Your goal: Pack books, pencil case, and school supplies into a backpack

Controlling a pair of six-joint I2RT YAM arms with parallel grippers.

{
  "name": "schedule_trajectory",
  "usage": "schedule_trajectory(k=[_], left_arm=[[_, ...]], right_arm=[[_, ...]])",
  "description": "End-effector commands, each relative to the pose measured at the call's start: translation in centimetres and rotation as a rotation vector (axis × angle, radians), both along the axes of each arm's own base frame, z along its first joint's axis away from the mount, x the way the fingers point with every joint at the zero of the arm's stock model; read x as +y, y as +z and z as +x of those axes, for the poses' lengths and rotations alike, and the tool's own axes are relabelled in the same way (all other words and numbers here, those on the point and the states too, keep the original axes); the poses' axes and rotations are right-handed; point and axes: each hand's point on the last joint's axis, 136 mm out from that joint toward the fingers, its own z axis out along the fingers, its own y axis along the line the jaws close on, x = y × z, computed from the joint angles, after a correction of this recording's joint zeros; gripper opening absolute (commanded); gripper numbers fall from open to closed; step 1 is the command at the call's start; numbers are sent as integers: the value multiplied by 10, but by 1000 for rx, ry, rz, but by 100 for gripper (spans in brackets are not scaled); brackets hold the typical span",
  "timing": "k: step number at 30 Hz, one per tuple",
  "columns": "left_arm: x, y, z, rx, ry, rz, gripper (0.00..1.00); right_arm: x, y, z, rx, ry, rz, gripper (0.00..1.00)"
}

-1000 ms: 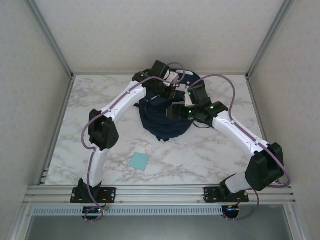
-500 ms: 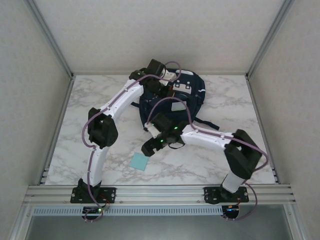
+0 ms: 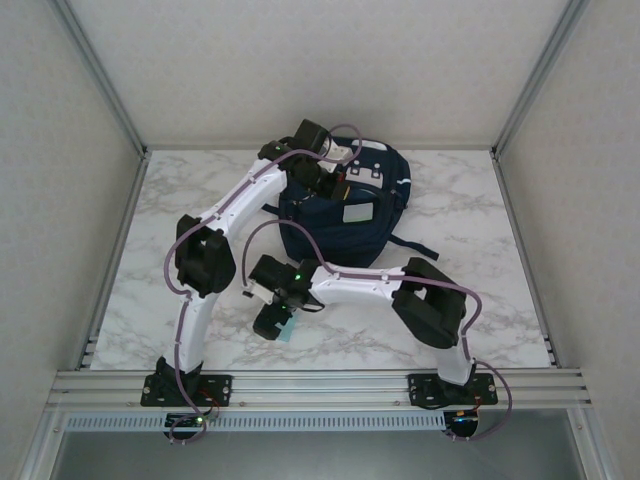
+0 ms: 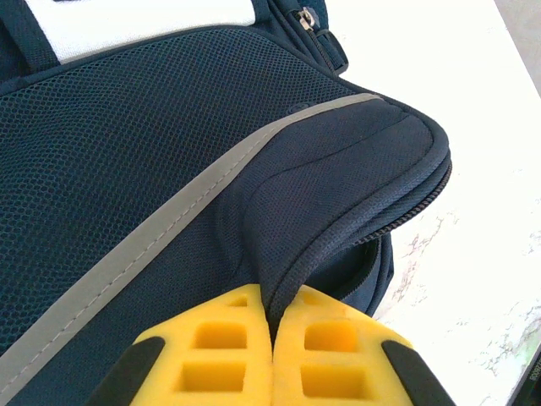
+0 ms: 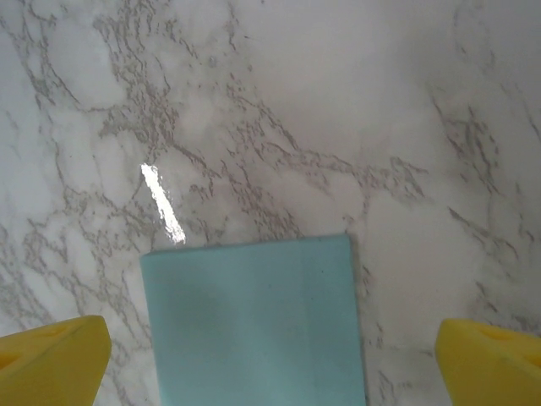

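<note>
Fetching light-blue pad (image 5: 254,317) near backpack (image 3: 335,235): right pincer (image 5: 270,364) spread wide over it, left pincer (image 4: 272,342) clenched on backpack fabric; next, lower and pinch

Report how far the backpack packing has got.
Looks nearly done: the light-blue pad is the one loose item I see on the table, so the rest has probably gone into the backpack, though its inside is hidden. In hand: the left hand pinches the backpack's opening edge, and the right hand hangs open over the pad. Left: grasp the pad and pack it.
</note>
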Motion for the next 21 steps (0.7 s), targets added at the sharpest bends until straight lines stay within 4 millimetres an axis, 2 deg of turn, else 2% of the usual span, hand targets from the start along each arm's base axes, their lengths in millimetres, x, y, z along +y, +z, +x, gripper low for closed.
schedule_trajectory(k=[1,6,11,16,21], left_arm=[[0,15,-3,22,6,-52,0],[1,14,-4,24,6,-48,0],[2,15,-2,20,12,-49,0],[0,14,-3,25,12,-48,0],[1,15,-2,27,17,-50,0]], right_arm=[[-2,-11,-9,-23,62,-72,99],[-6,-19,-15,-30,85,-106,99],[-20,-38,-26,-52,125,-203,99],[-33,-51,-20,-99,98,-266,99],[-36,-53,-24,-81,90,-263,90]])
